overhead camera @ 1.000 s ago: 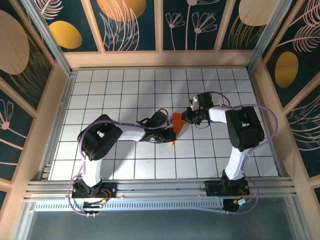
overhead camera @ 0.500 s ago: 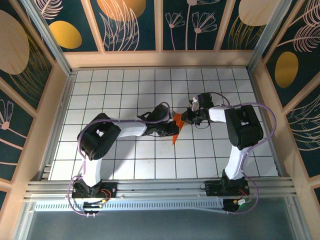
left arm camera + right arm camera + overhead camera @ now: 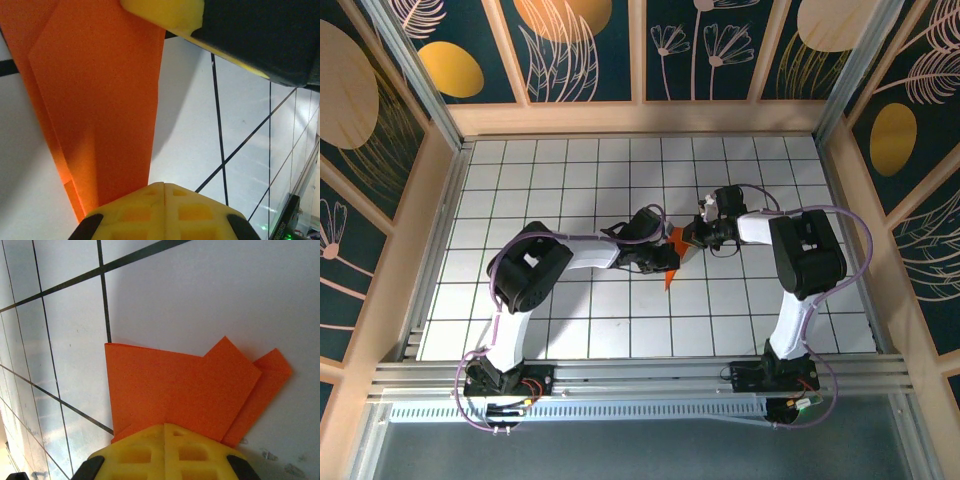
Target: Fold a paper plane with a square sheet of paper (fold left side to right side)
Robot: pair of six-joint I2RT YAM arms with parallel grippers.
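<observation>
The orange sheet of paper (image 3: pixel 677 238) lies folded into a narrow, layered dart on the white grid table, its point toward the near edge. My left gripper (image 3: pixel 667 262) is shut, and its yellow fingertips rest on the paper's narrow end (image 3: pixel 95 100); in the left wrist view the gripper (image 3: pixel 164 186) sits at the bottom edge. My right gripper (image 3: pixel 691 237) is shut as well. Its tips (image 3: pixel 164 426) press on the near edge of the wide end of the paper (image 3: pixel 170 390), where stepped layers show. The right gripper's finger (image 3: pixel 165 12) hangs just over the paper.
The white grid table (image 3: pixel 570 170) is walled by wooden rails and patterned panels (image 3: pixel 580 40). Both arms meet at its middle, the left elbow (image 3: pixel 525 275) low on the left and the right elbow (image 3: pixel 808 255) on the right. An aluminium rail (image 3: pixel 640 375) runs along the near edge.
The left gripper has slid up and to the right onto the paper, its elbow swinging right. More of the paper's pointed end shows. The right gripper has stayed put.
</observation>
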